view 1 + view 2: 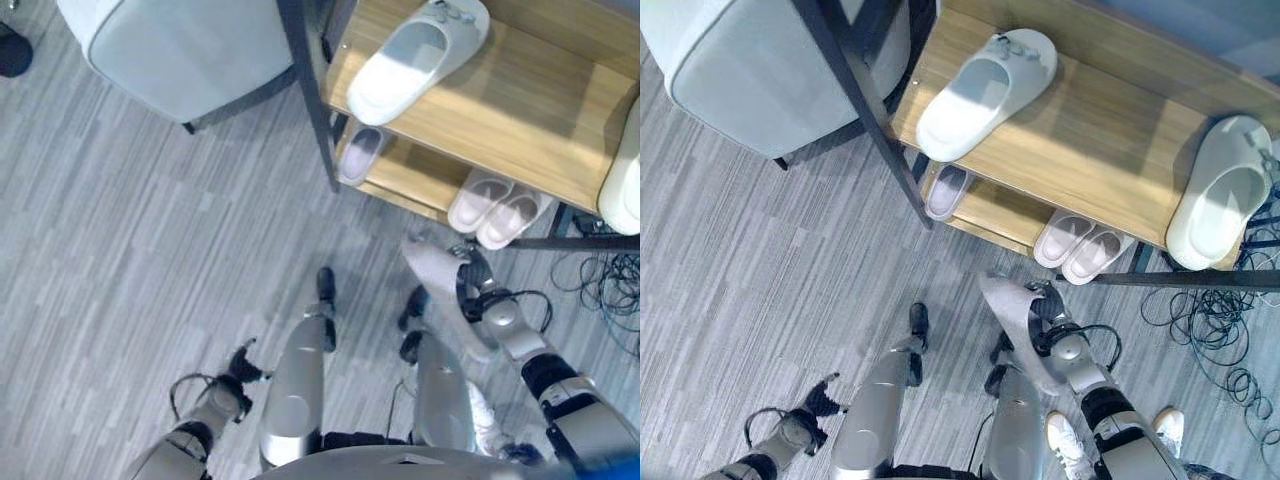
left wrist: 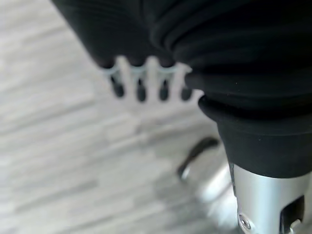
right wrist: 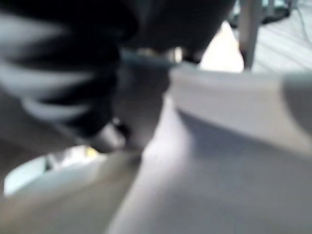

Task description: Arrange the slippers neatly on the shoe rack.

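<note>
Pale slipper (image 1: 1015, 312) held off floor — before shoe rack (image 1: 1110, 140).

Two slippers (image 1: 985, 92) on the rack's (image 1: 1110, 150) top shelf — three (image 1: 1080, 247) below — chair (image 1: 750, 70) left.

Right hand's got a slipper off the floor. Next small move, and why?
Probably lift the right hand forward toward the lower shelf. It holds a pale slipper just short of the rack, and that shelf has a lone slipper at its left end, with a gap before the pair. The left hand hangs by the floor.
</note>
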Available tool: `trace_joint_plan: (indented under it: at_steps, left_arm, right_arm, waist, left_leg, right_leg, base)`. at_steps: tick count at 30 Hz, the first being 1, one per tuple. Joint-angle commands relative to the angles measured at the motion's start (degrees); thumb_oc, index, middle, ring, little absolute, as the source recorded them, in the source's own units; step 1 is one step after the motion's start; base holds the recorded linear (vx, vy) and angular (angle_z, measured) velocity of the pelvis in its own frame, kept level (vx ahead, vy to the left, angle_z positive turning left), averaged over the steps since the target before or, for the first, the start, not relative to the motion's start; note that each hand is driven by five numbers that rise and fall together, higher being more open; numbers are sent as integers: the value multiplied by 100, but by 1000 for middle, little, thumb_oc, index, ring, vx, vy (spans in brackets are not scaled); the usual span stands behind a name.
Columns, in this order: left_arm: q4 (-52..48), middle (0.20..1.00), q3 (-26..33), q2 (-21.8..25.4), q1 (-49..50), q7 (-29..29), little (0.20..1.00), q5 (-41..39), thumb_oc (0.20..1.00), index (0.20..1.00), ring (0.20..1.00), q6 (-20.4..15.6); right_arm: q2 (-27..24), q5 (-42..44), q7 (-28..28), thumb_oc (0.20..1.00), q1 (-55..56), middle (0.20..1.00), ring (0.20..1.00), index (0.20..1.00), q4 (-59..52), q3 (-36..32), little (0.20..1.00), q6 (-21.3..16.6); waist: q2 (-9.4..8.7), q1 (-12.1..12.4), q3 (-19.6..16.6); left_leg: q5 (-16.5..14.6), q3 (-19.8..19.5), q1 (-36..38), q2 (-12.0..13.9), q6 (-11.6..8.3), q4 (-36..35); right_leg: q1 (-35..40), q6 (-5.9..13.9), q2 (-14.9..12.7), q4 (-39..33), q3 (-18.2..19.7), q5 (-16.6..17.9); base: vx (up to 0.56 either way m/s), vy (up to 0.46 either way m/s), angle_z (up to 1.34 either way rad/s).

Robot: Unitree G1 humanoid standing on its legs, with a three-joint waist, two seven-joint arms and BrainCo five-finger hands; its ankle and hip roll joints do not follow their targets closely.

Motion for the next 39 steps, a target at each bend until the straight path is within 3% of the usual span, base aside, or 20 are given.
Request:
trace_joint_plan:
  at_steps: [1,4,6,8,16,17,20,23,24,26,28,30,34,39]
  left_arm:
    - [-71,1000,19,-33,387,15,1000,-39,1000,1000,1000,-65]
    - [-284,1000,-142,35,458,-71,1000,-228,1000,1000,1000,-116]
    - [-278,1000,-183,36,442,-86,1000,-234,1000,1000,1000,-116]
    - [-110,1000,-260,-10,487,-180,1000,-310,1000,1000,1000,-51]
    - [49,1000,-191,-57,421,-253,1000,-517,1000,1000,1000,26]
    - [41,1000,-162,-53,471,-265,1000,-561,1000,1000,1000,60]
    - [6,1000,-159,-64,552,-305,1000,-535,1000,1000,1000,72]
    - [-107,1000,-254,-14,701,-298,1000,-394,1000,1000,1000,65]
    - [-240,1000,-384,151,835,-193,1000,-354,1000,1000,1000,36]
    - [-310,1000,-434,193,887,-165,1000,-375,1000,1000,1000,35]
    - [-498,1000,-462,384,969,-21,1000,-510,1000,1000,1000,36]
    - [-517,1000,-431,432,990,6,1000,-598,1000,1000,1000,42]
    - [-328,1000,-286,596,1234,176,1000,-938,1000,1000,1000,125]
    - [-45,1000,-275,618,1354,239,1000,-996,1000,1000,1000,208]
  right_arm:
    - [-544,651,-319,200,-47,200,200,200,-403,-127,200,-260]
    - [-1009,1339,-529,200,-722,200,200,200,-556,-547,200,-401]
    - [-1054,1567,-558,200,-930,200,200,200,-499,-631,200,-458]
    - [-1341,1998,-640,200,-1552,200,200,200,-699,-673,200,-583]
    - [-1514,2550,-485,200,-1959,200,200,200,-2133,-628,200,-932]
    - [-1592,2496,-426,200,-1984,200,200,200,-2785,-550,200,-932]
    - [-1660,2412,-349,200,-1883,200,200,200,-3195,-555,200,-850]
    - [-1757,2494,-302,200,-1825,200,200,200,-3633,-693,200,-899]
    - [-1988,2613,-492,200,-2200,200,200,200,-3532,-700,200,-995]
    - [-2057,2692,-568,200,-2386,200,200,200,-3447,-693,200,-1023]
    - [-2232,2851,-765,200,-2887,200,200,200,-3165,-528,200,-994]
    - [-2234,2963,-786,200,-3082,200,200,200,-3027,-433,200,-1004]
    - [-2285,3320,-798,200,-3709,200,200,200,-2596,15,200,-885]
    - [-2123,3578,-855,200,-4076,200,200,200,-2297,200,200,-891]
  waist:
    - [56,-8,132]
    - [297,-6,132]
    - [336,2,132]
    - [448,26,132]
    - [515,-19,132]
    - [493,-44,132]
    - [477,-65,132]
    - [472,-84,132]
    - [509,-40,132]
    - [518,-25,132]
    - [570,22,132]
    - [573,28,132]
    - [496,45,132]
    - [482,44,132]
  left_leg:
    - [-503,-493,-436,62,-285,579]
    - [-736,-703,-1304,-9,-257,1462]
    - [-808,-733,-1529,-23,-237,1690]
    - [-1087,-781,-2162,-29,-148,2399]
    - [-1575,-983,-3397,-13,19,3818]
    - [-1741,-1011,-3670,2,53,4197]
    - [-1899,-1045,-4000,13,78,4658]
    - [-2278,-1086,-4603,33,142,5681]
    - [-2649,-1112,-5044,86,227,6608]
    - [-2769,-1143,-5258,73,246,6963]
    - [-3057,-1250,-5665,52,268,7791]
    - [-3156,-1269,-5787,50,255,8034]
    - [-3656,-1366,-5798,66,245,9052]
    - [-3974,-1423,-5798,87,290,9766]
  right_leg:
    - [-427,101,-180,1080,99,-495]
    - [-1262,-50,-252,2090,192,-1000]
    - [-1483,-74,-256,2314,245,-1091]
    - [-2238,-225,-264,3155,446,-1490]
    - [-3537,-590,-338,4596,881,-2151]
    - [-3867,-654,-313,5010,1016,-2309]
    - [-4217,-714,-302,5493,1099,-2482]
    - [-4850,-839,-269,6505,1267,-2818]
    - [-5321,-935,-264,7364,1393,-3115]
    - [-5556,-965,-226,7717,1470,-3231]
    - [-6001,-1043,-189,8521,1696,-3447]
    - [-6154,-1035,-170,8817,1811,-3502]
    - [-6406,-1123,-16,10027,2357,-3751]
    - [-6463,-1117,70,10717,2608,-3906]
  base:
    - [-16,-86,8]
    - [-39,-77,35]
    - [-29,-20,36]
    - [-29,-15,10]
    - [7,-25,-6]
    - [46,-24,-6]
    - [42,-18,-6]
    - [104,-47,-2]
    - [173,-25,-6]
    - [120,-18,-13]
    - [121,-12,-7]
    - [103,-8,-3]
    - [139,-15,-2]
    - [76,15,-8]
